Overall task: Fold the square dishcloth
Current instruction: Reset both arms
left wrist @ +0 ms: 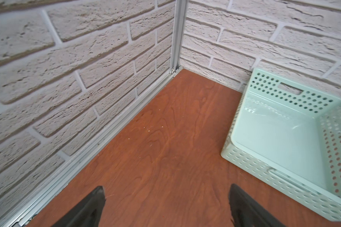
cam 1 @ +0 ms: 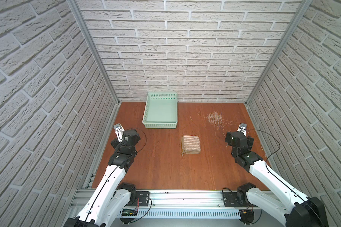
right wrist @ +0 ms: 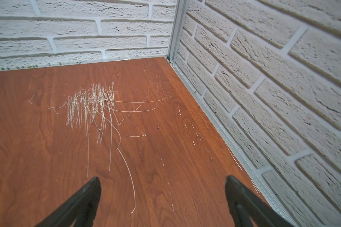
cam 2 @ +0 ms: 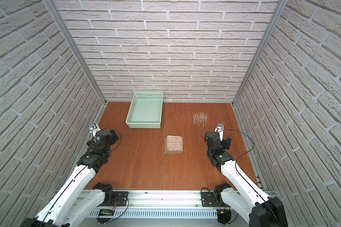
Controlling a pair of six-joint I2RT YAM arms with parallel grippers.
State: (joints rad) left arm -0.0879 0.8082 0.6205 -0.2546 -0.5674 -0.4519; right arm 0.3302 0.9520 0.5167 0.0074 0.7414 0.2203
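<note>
While left claw (left wrist: 166, 198) and right claw (right wrist: 161, 186) hang spread wide and empty at either side, square dishcloth (cam 1: 191, 145) lies folded small mid table (cam 1: 156, 167), short of mint-green basket (cam 1: 159, 125); likely soft, light, limp, best pinched at stacked corner edges.

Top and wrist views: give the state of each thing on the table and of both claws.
dishcloth, folded small, lying flat, untouched
basket, upright, empty
left claw, open, holding nothing
right claw, open, holding nothing
table, scratched near the right claw
</note>
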